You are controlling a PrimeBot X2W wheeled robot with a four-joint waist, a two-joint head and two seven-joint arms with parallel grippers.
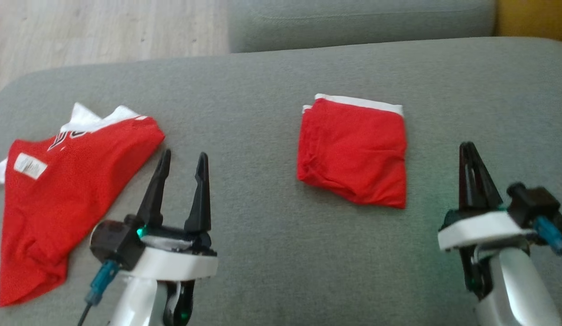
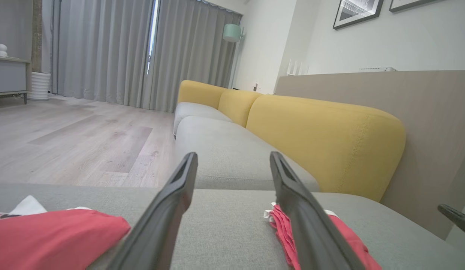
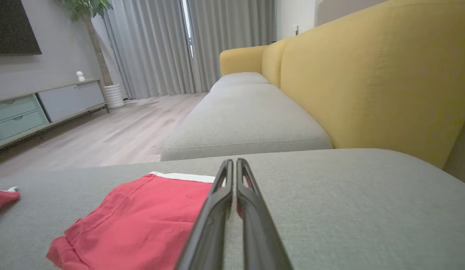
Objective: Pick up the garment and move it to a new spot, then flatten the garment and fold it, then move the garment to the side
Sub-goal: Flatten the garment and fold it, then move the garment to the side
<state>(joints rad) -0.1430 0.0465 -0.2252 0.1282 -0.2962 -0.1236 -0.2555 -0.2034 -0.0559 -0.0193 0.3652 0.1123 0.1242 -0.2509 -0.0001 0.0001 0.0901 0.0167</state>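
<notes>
The left claw (image 1: 184, 156) stands open over the grey sofa cushion (image 1: 262, 253), its two dark fingers spread well apart with nothing between them and nothing touching them. Just to its left, close beside the outer finger, lies a red jersey (image 1: 68, 190), loosely spread and rumpled, with white trim at the far end and a small white tag (image 1: 30, 165) showing on top. From that claw's own camera (image 2: 233, 155) the jersey (image 2: 48, 232) sits low at the left, and the bare cushion lies in the gap between the fingers. The right claw (image 1: 466, 145) is shut, fingers pressed together to a single point, and it grips nothing; the wrist camera shows the two fingers (image 3: 232, 165) meeting with only a thin slit between them above the cushion. A folded red garment (image 1: 353, 154) lies flat on the cushion between the two claws, nearer the right one and a little ahead of its tip, to its left, apart from it. It is a neat, roughly square packet with a white band (image 1: 360, 102) along its far edge. In the right wrist camera the packet (image 3: 142, 221) lies just left of the closed fingers; I cannot tell whether the finger sides brush its edge. In the left wrist camera part of it (image 2: 283, 228) peeks out behind the right-hand finger. Beyond both claws runs more grey seating with a yellow backrest (image 2: 322, 138), and pale wooden floor (image 1: 104, 31) off to the left.
</notes>
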